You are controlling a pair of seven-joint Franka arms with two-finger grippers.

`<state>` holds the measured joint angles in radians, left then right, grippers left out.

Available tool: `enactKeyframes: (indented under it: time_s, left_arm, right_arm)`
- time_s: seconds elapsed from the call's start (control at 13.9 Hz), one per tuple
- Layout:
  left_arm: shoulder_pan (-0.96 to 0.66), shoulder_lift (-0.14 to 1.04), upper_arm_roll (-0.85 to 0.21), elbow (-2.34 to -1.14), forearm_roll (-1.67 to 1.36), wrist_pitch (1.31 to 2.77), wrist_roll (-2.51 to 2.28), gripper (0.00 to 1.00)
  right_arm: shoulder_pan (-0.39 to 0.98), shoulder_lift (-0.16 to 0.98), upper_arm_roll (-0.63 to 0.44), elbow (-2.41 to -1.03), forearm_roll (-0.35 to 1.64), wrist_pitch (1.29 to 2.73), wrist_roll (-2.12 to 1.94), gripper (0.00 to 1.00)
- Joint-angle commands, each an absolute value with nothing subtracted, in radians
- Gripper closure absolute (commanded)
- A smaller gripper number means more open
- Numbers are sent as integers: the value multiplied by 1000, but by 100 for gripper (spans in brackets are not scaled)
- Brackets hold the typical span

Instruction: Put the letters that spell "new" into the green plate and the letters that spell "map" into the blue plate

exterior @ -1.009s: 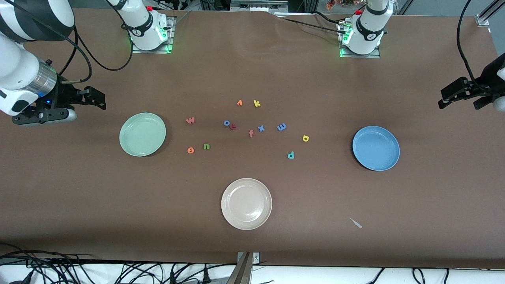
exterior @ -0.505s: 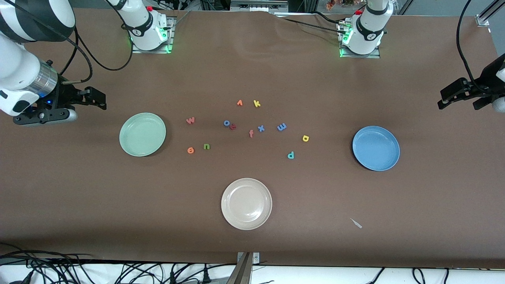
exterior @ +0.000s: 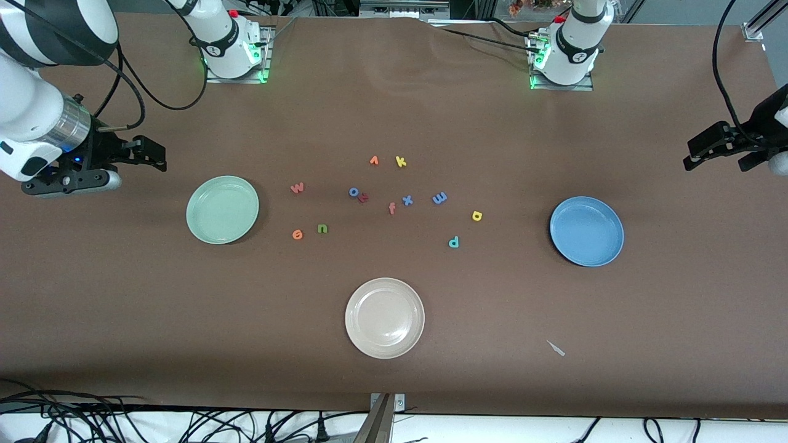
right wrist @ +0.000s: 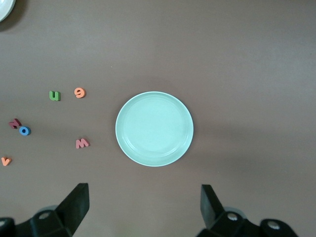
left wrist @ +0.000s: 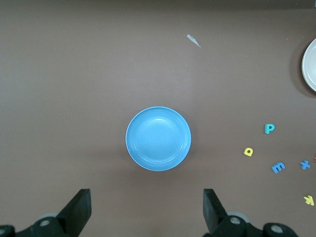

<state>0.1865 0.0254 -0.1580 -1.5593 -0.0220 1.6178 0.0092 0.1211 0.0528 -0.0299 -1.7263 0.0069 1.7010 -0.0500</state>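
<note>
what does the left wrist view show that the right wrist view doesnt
Only the left wrist view: the blue plate, the teal p, the yellow a, the blue m, the blue x, the yellow k, a pale scrap, and the left gripper, open.

Only the right wrist view: the green plate, the green n, the orange e, the pink w, the blue o, and the right gripper, open.

Both: the brown table and an edge of the white plate.
</note>
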Motion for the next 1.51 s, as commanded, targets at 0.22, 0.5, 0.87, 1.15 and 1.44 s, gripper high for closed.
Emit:
enactKeyframes:
  time_s: [0.22, 0.5, 0.87, 1.15, 1.44]
  left_arm:
    - [192, 37, -161, -1539, -25, 1603, 31, 0]
    - [195, 37, -161, -1542, -25, 1598, 31, 0]
    - [196, 37, -160, -1537, -29, 1597, 25, 0]
    - [196, 37, -158, -1543, -28, 1595, 29, 0]
    - [196, 37, -160, -1537, -26, 1597, 29, 0]
  right_arm:
    - [121, 11, -25, -1764, 0, 1717, -58, 0]
    - [121, 9, -25, -1769, 0, 1718, -58, 0]
    - [120, 11, -23, -1775, 0, 1729, -58, 0]
    - [120, 21, -26, -1756, 9, 1721, -58, 0]
    - [120, 21, -26, -1753, 6, 1713, -60, 0]
